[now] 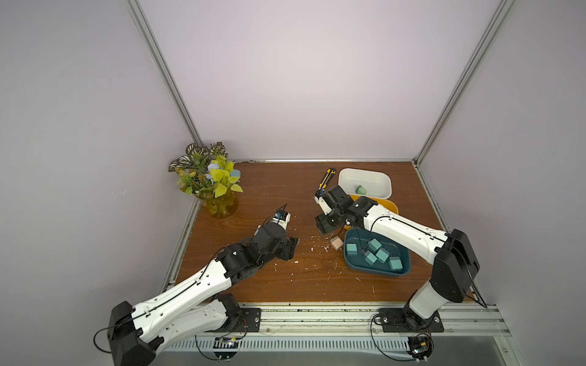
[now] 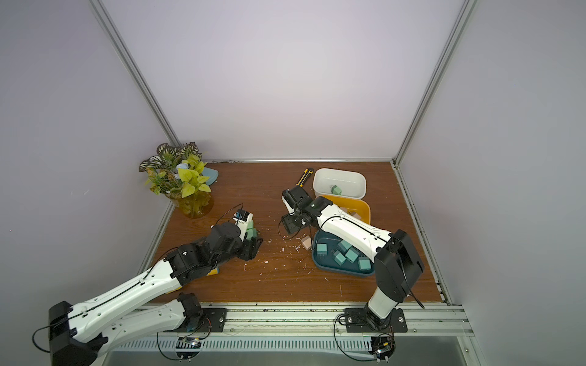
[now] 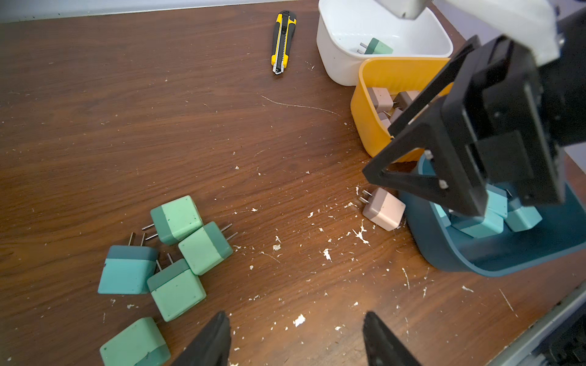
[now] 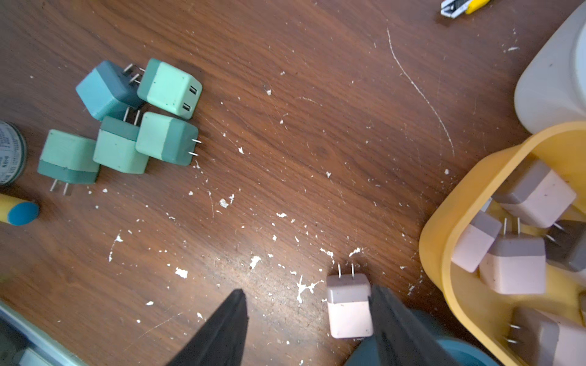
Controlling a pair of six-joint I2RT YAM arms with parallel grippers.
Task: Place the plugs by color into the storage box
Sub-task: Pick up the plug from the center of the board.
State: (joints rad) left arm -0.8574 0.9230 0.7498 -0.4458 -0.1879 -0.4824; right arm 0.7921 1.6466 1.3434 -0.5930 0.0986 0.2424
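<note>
Centring matters: right gripper (image 4: 307,290) spread, empty; pink plug (image 4: 348,307) sits just beside one jaw; I want a sideways shift before closing.

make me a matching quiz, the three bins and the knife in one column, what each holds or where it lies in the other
Things:
1 white bin
2 yellow bin
3 teal bin
4 knife

States:
a holds pink plugs
b holds one green plug
c holds blue plugs
d lies on the table

Pairs: 1-b, 2-a, 3-c, 4-d
</note>
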